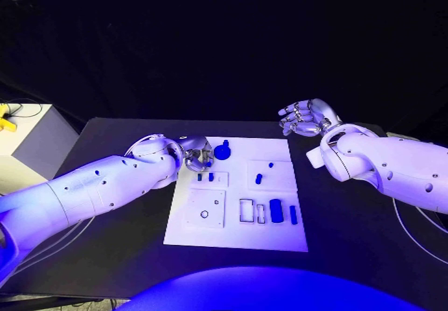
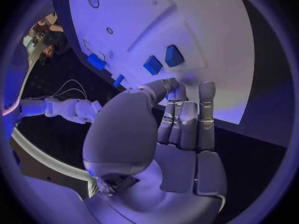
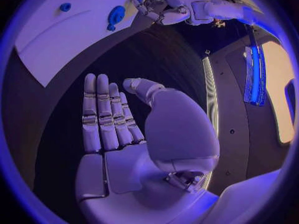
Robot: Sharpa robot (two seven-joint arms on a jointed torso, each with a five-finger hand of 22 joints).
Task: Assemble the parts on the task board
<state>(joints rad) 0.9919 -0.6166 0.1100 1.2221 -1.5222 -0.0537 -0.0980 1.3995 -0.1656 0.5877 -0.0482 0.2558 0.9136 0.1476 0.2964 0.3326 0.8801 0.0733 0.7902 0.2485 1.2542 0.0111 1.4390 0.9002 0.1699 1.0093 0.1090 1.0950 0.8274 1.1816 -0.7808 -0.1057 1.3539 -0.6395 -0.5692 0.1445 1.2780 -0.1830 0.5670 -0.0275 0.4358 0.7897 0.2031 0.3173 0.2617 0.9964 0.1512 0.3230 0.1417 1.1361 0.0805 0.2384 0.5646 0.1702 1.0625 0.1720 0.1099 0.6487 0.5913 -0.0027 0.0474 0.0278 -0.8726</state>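
The left hand [image 1: 196, 155] sits over the far left corner of the task board [image 1: 238, 230], just beside a round blue part [image 1: 222, 152] that stands near the board's far edge. In the left wrist view its fingers [image 2: 187, 119] lie straight and side by side, with the thumb folded across in front of them, and a small blue part is held at the fingertips. Whether the fingertips touch the board or hover just above it cannot be told from these views.

The right hand [image 1: 306, 118] is raised over the black counter [image 1: 355, 227] off the far right corner of the board, well apart from every part. In the right wrist view its palm is bare, the fingers [image 3: 102, 114] extended and close together, the thumb standing out to one side (the head view shows them slightly curled). It holds nothing and touches nothing.

The board lies in the middle of the counter. Two small blue parts [image 1: 205, 176] stand side by side in the raised block just near of the left hand. Another small blue piece [image 1: 270, 165] and one below it [image 1: 259, 178] sit in the block at the board's right. Toward the near right, a taller blue peg [image 1: 276, 208] and a thin blue strip [image 1: 293, 214] lie beside two rectangular cut-outs [image 1: 246, 210]. A plain block with a small ring-shaped hole [image 1: 204, 213] lies at the near left.
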